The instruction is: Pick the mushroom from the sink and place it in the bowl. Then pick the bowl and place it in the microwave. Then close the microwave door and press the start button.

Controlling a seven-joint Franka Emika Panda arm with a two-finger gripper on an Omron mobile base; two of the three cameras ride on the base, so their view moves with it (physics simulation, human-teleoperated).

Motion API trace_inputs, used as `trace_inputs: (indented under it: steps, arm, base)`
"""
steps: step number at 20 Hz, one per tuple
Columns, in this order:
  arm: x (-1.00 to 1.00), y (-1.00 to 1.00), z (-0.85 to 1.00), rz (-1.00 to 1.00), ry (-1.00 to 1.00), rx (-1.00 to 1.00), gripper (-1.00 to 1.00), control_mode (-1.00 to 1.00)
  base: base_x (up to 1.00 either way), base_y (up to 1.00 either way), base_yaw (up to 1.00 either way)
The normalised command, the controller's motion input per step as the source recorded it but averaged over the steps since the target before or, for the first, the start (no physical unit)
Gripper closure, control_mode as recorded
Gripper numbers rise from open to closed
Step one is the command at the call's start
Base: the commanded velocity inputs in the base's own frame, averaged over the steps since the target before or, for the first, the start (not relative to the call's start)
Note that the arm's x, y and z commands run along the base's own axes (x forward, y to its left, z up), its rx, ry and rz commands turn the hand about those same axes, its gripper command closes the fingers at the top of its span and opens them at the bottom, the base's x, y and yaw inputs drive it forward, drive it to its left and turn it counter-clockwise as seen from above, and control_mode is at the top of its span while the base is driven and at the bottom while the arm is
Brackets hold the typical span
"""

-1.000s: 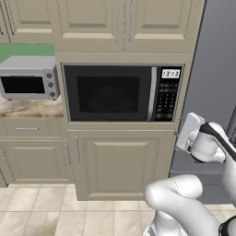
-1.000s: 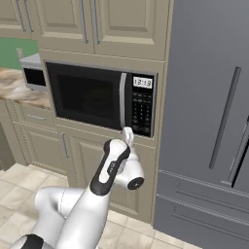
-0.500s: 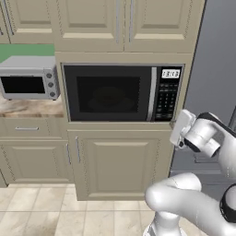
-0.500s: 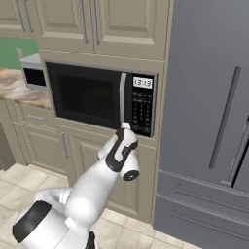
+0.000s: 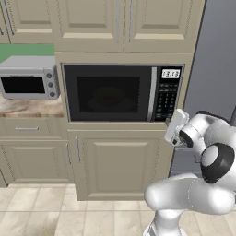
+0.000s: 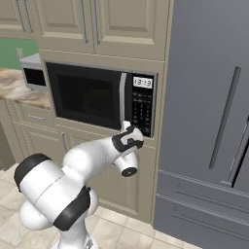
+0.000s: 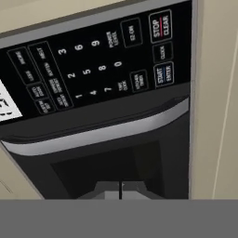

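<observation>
Beige cabinet wall [image 5: 124, 23] above a tiled floor [image 5: 41, 216], with a tall grey fridge [image 6: 214, 121] to the right and a marbled worktop [image 5: 27, 107] to the left carrying a small silver toaster oven [image 5: 28, 78]. The microwave [image 5: 122, 93] is built into the cabinets between them, its microwave door [image 5: 108, 93] shut flush, dark window, vertical bar handle beside the keypad [image 7: 93, 69], clock lit above it. The gripper [image 6: 130, 130] sits just before the keypad's lower edge, jaws closed together with nothing between them; white-lettered buttons in hand view, START at lower right.
</observation>
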Motion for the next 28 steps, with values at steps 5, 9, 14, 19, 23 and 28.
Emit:
trace_inputs:
  steps: [5, 9, 14, 19, 23, 28]
  arm:
    - [0.18, -0.33, -0.01, 0.00, 0.00, 0.05, 1.00, -1.00]
    - [0.24, -0.23, 0.00, 0.00, 0.00, 0.04, 1.00, -1.00]
    - [0.31, -0.01, -0.01, 0.00, 0.00, 0.00, 1.00, -1.00]
    - [0.20, 0.00, -0.12, 0.00, 0.00, 0.00, 1.00, -1.00]
    - [0.29, 0.00, -0.07, 0.00, 0.00, 0.00, 1.00, -1.00]
    - [0.28, 0.04, -0.07, 0.00, 0.00, 0.00, 1.00, -1.00]
  base:
    - [0.00, 0.00, 0.00]
    - [0.00, 0.00, 0.00]
    - [0.00, 0.00, 0.00]
    - [0.00, 0.00, 0.00]
    - [0.00, 0.00, 0.00]
    - [0.00, 0.00, 0.00]
